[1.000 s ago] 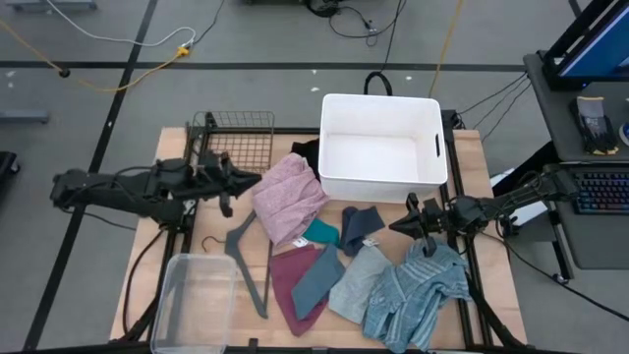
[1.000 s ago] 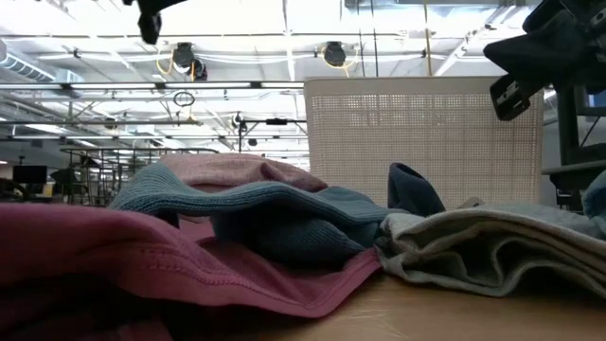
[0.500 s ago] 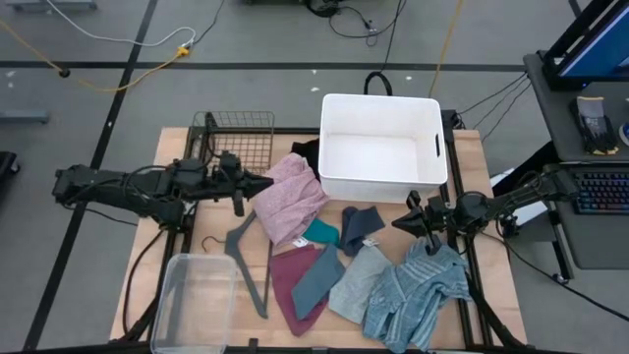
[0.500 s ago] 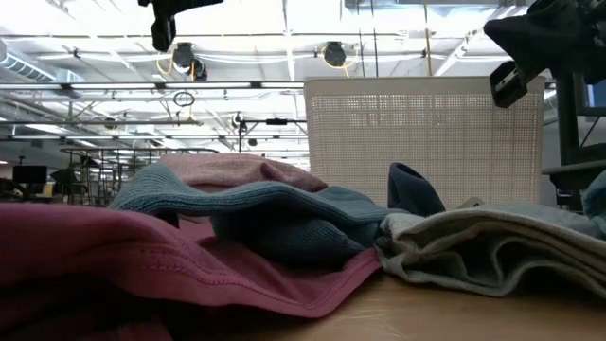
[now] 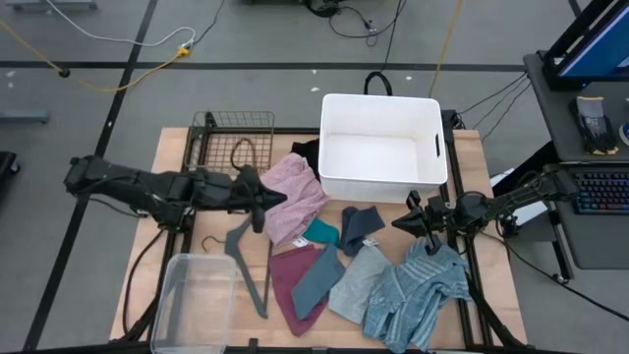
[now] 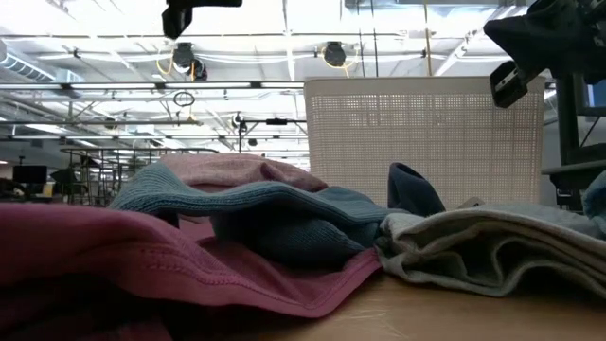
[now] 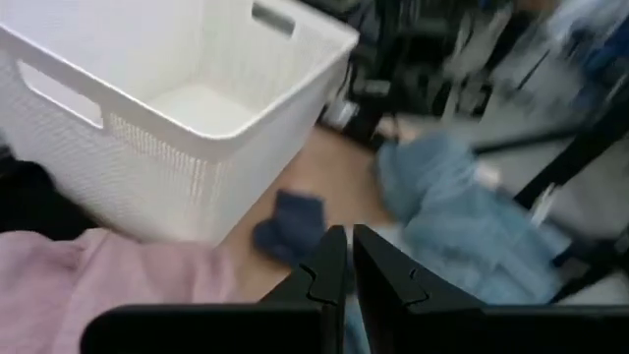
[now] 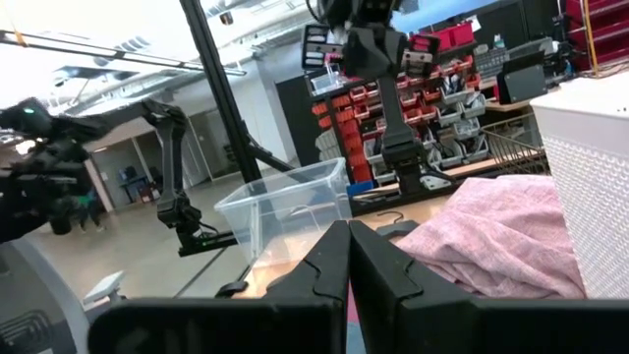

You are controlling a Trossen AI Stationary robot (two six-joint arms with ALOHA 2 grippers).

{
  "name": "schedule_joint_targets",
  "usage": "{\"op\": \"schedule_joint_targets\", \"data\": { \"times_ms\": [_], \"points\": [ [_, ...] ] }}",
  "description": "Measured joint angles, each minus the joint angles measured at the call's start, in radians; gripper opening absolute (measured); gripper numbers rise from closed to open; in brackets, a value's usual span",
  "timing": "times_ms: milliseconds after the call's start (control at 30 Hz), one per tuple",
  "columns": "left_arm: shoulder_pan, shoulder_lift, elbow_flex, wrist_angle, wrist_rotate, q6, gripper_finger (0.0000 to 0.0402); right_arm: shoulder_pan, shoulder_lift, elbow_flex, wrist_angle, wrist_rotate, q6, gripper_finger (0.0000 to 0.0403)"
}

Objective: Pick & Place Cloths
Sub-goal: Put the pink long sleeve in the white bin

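Note:
Several cloths lie on the table in front of the white basket. They are a pink one [image 5: 293, 197], black [image 5: 307, 150], teal [image 5: 320, 232], dark blue [image 5: 360, 226], maroon [image 5: 285, 283], pale grey-blue [image 5: 356, 285] and a larger blue striped one [image 5: 418, 290]. My left gripper [image 5: 265, 197] hangs shut in the air over the pink cloth's left edge; it shows high up in the low view [image 6: 177, 14]. My right gripper [image 5: 398, 224] is shut and raised between the dark blue and the striped cloth. In the left wrist view the pink cloth [image 7: 118, 285] lies left of the shut fingers [image 7: 346, 261].
The white basket [image 5: 383, 147] stands at the far edge, right of a wire basket [image 5: 234, 138]. A grey hanger [image 5: 246, 261] lies left of the maroon cloth. A clear plastic bin [image 5: 195, 300] sits at the near left corner. A slate-blue cloth [image 5: 316, 280] lies on the maroon one.
My left gripper has moved toward the table's right, from beside the wire basket to over the pink cloth's left edge, staying shut and high. No cloth has moved.

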Motion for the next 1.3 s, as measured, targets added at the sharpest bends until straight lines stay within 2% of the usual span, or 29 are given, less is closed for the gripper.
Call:
{"op": "schedule_joint_targets", "data": {
  "times_ms": [167, 333, 533, 967, 1100, 1300],
  "points": [
    [-0.010, 0.112, 0.169, -0.302, -0.012, -0.003, 0.0023, 0.000, 0.000, 0.000, 0.000, 0.000, 0.000, 0.0004],
    [0.004, 0.201, 0.245, -0.494, 0.009, -0.066, 0.0023, 0.000, 0.000, 0.000, -0.001, 0.000, 0.000, 0.0004],
    [0.024, 0.245, 0.245, -0.513, 0.086, -0.084, 0.0024, 0.000, 0.000, 0.000, -0.003, 0.000, 0.000, 0.0004],
    [0.066, 0.256, 0.244, -0.514, 0.087, -0.175, 0.0029, 0.000, 0.000, 0.000, -0.039, 0.000, 0.000, 0.0004],
    [0.066, 0.256, 0.244, -0.514, 0.080, -0.181, 0.0060, 0.000, 0.000, 0.000, -0.044, 0.000, 0.000, 0.0004],
    [0.066, 0.256, 0.244, -0.499, 0.076, -0.196, 0.0150, 0.000, 0.000, 0.000, -0.043, 0.000, 0.000, 0.0004]
  ]
}}
